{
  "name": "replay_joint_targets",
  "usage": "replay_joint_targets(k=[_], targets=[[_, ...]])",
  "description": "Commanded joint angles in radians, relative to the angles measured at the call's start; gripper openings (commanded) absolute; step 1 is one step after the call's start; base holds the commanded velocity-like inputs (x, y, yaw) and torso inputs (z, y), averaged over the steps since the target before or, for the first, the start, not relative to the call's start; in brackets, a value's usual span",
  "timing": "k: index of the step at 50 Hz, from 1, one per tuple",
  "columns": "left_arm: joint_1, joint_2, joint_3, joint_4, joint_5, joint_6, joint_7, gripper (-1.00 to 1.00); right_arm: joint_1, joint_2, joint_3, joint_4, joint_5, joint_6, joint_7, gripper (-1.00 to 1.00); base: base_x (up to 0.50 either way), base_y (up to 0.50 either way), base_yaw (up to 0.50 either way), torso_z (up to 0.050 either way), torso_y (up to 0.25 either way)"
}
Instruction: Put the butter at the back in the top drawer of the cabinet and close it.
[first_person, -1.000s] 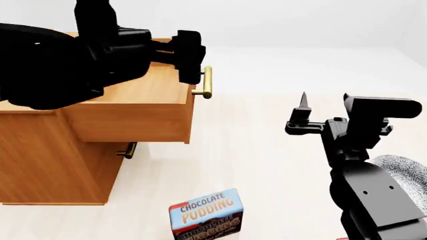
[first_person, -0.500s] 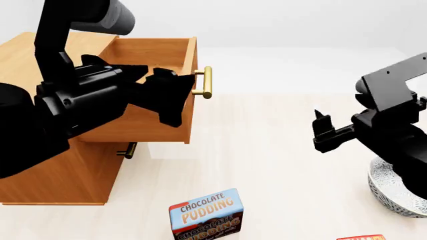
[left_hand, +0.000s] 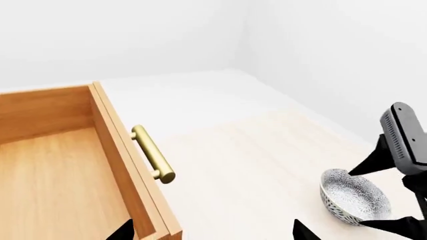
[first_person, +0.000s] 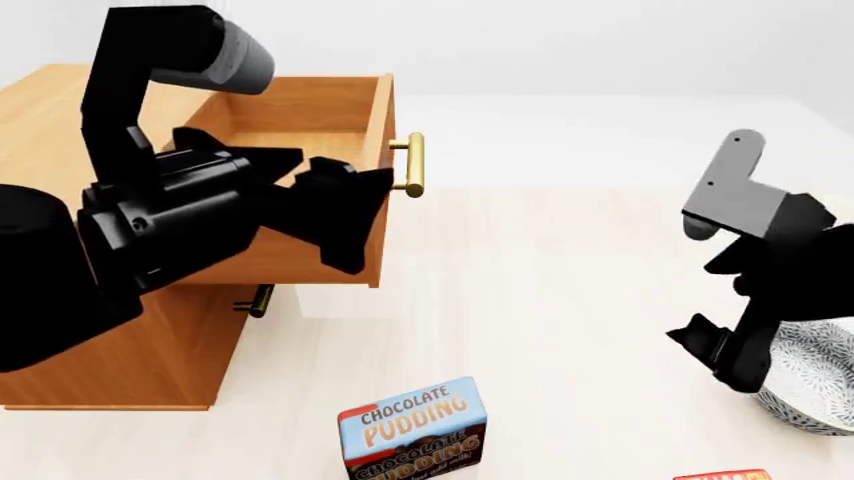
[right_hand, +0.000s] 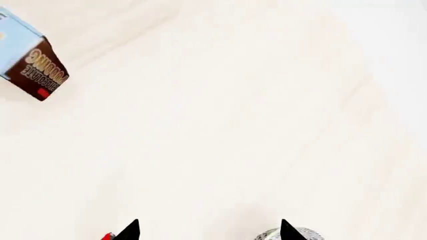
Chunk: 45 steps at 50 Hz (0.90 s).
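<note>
The cabinet stands at the left. Its top drawer is pulled out and its inside shows nothing in it. The brass handle also shows in the left wrist view. My left gripper hangs in front of the drawer front, open and empty, not touching the handle. The butter is a red sliver at the bottom edge, and shows beside one right fingertip. My right gripper points down at the floor, open and empty.
A Chocolate Pudding box stands near the front centre and shows in the right wrist view. A patterned bowl sits at the right beside the right gripper. A lower drawer handle sticks out below the open drawer.
My left gripper has come off the handle and dropped in front of the drawer front. My right arm has swung down and right, toward the bowl and the butter.
</note>
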<state>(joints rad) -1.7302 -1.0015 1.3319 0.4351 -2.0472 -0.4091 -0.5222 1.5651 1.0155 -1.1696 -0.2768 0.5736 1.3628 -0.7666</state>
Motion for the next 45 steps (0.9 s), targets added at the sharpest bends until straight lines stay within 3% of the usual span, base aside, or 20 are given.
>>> replay_joint_targets(k=[1, 8, 28, 45], targets=[[0.013, 0.009, 0.005, -0.009, 0.010, -0.002, 0.008, 1.00, 0.245, 0.003, -0.418, 0.079, -0.205, -0.140, -0.378, 1.00, 0.00, 0.00, 0.00, 0.000, 0.000], [0.019, 0.018, 0.008, -0.020, 0.014, -0.002, 0.010, 1.00, 0.283, -0.014, -0.511, 0.068, -0.256, -0.177, -0.459, 1.00, 0.00, 0.00, 0.00, 0.000, 0.000], [0.046, 0.033, 0.010, -0.031, 0.023, 0.008, 0.024, 1.00, 0.310, 0.044, -0.705, -0.135, -0.409, -0.194, -0.477, 1.00, 0.00, 0.00, 0.00, 0.000, 0.000], [0.055, 0.036, 0.006, -0.025, 0.021, 0.009, 0.033, 1.00, 0.260, 0.045, -0.724, -0.165, -0.399, -0.175, -0.448, 1.00, 0.00, 0.00, 0.00, 0.000, 0.000]])
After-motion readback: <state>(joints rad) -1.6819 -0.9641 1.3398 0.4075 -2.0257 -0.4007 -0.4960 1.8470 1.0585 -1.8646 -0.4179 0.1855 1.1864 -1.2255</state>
